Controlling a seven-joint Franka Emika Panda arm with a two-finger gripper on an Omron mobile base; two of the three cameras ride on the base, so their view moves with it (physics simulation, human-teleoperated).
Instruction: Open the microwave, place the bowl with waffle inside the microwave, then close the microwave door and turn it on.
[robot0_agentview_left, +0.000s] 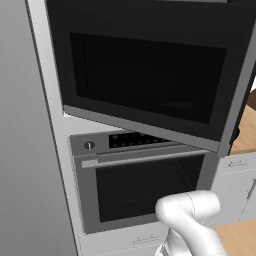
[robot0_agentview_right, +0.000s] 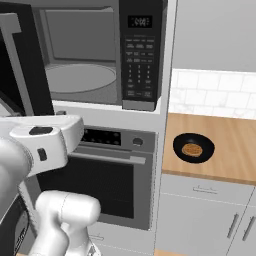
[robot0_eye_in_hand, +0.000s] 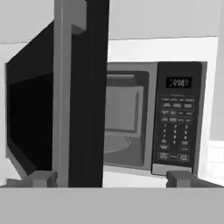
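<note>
The microwave (robot0_agentview_right: 100, 55) stands with its grey cavity and round turntable (robot0_agentview_right: 80, 77) showing. Its keypad panel (robot0_eye_in_hand: 177, 127) is on the right. The microwave door (robot0_agentview_left: 150, 75) is swung wide out to the left, and its silver bar handle (robot0_eye_in_hand: 61, 87) runs along the free edge. My gripper (robot0_eye_in_hand: 113, 179) is open and faces that door edge from a little way back, with nothing held. The black bowl (robot0_agentview_right: 193, 148) sits on the wooden counter (robot0_agentview_right: 235, 150) to the right, and the orange-brown waffle (robot0_agentview_right: 192, 149) lies in it.
A steel-fronted oven (robot0_agentview_left: 140, 185) with a horizontal handle sits right under the microwave. Grey cabinet drawers (robot0_agentview_right: 200, 215) are below the counter. A tall grey panel (robot0_agentview_left: 25, 150) bounds the left side, and white tiles (robot0_agentview_right: 215, 92) back the counter.
</note>
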